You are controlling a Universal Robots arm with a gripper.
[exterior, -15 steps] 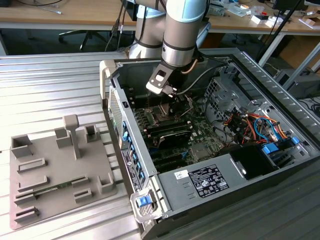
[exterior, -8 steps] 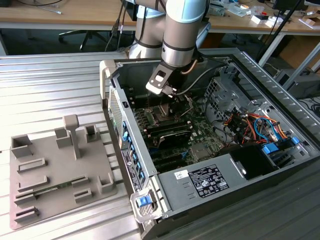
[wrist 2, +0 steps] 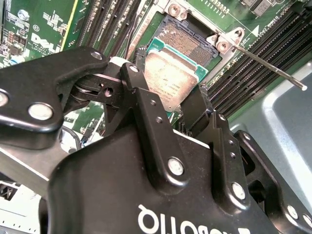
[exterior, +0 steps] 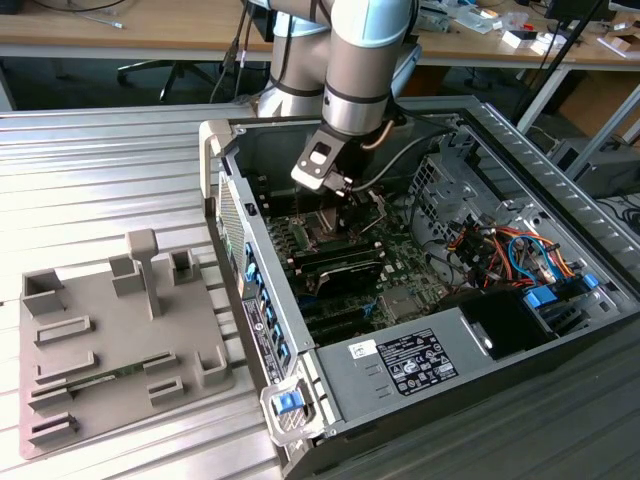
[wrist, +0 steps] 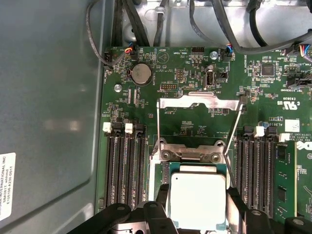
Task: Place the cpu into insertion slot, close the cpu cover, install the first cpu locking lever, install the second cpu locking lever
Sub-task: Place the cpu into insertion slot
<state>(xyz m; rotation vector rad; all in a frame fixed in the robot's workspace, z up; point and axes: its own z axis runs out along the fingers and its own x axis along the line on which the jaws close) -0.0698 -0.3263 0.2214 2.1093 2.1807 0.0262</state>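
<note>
My gripper [exterior: 340,205] reaches down into the open computer case [exterior: 300,330], over the motherboard. In both wrist views its black fingers [wrist: 163,195] are shut on the cpu [wrist: 197,200], a silvery square chip with a green rim. In the second wrist view the cpu [wrist 2: 168,73] hangs tilted just above the insertion slot [wrist 2: 187,41], whose pin field shows beyond the chip. The cpu cover [wrist: 200,100] stands swung open behind the socket. Thin locking levers [wrist: 234,129] stick up free on both sides, and one rod [wrist 2: 273,68] shows in the second wrist view.
Rows of black memory slots [wrist: 124,165] flank the socket on both sides. The case's grey side wall [wrist: 48,97] is close by. Cable bundles [exterior: 500,245] fill the case toward the exterior view's right. A grey fixture plate [exterior: 110,340] lies outside the case at the exterior view's left.
</note>
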